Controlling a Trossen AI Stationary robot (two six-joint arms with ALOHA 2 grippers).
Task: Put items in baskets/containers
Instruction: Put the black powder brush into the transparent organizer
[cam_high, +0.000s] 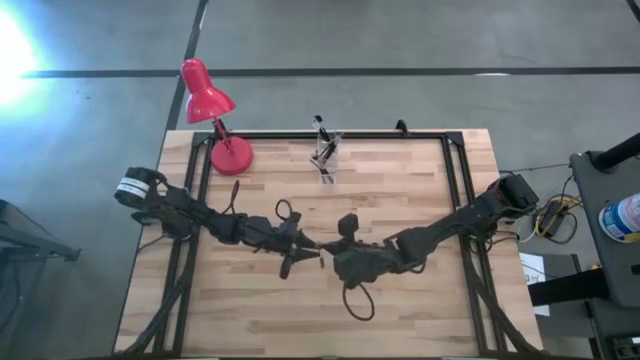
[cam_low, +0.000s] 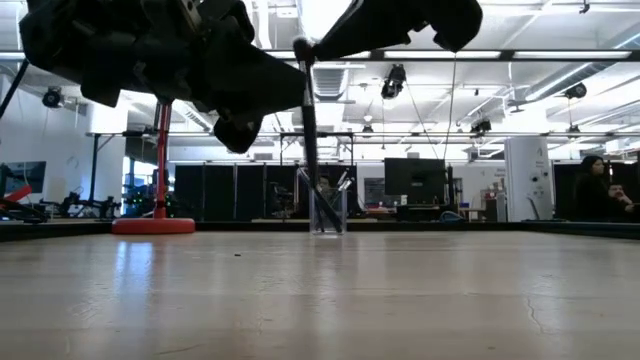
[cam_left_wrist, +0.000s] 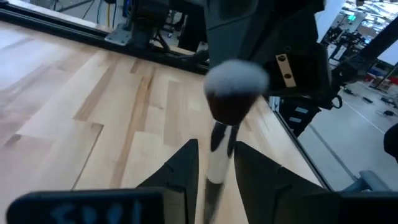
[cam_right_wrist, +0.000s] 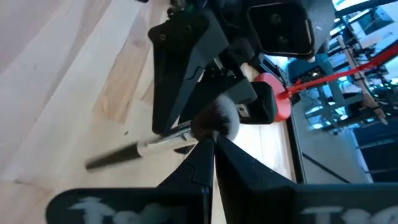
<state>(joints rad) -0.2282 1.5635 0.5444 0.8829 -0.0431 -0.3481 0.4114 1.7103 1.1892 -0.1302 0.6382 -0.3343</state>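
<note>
Right now my two arms meet over the middle of the tabletop (cam_high: 400, 300), the left arm (cam_high: 200, 215) reaching in from its side and the right arm (cam_high: 450, 225) from the other. One brush (cam_right_wrist: 165, 144) hangs between them, raised clear of the wood and close to upright in the low view. My right jaws are clenched on it, pinching just where the fluffy dark head joins the silver ferrule. My left jaws stand released: the two fingers (cam_left_wrist: 183, 171) sit either side of the handle with a gap showing.

The clear cup (cam_high: 325, 155) stands well apart from both jaws, near the tabletop's far edge, with several brushes (cam_low: 340, 185) already leaning inside it. Beside the cup, on my left side, the red lamp (cam_high: 208, 95) stands on its round base.
</note>
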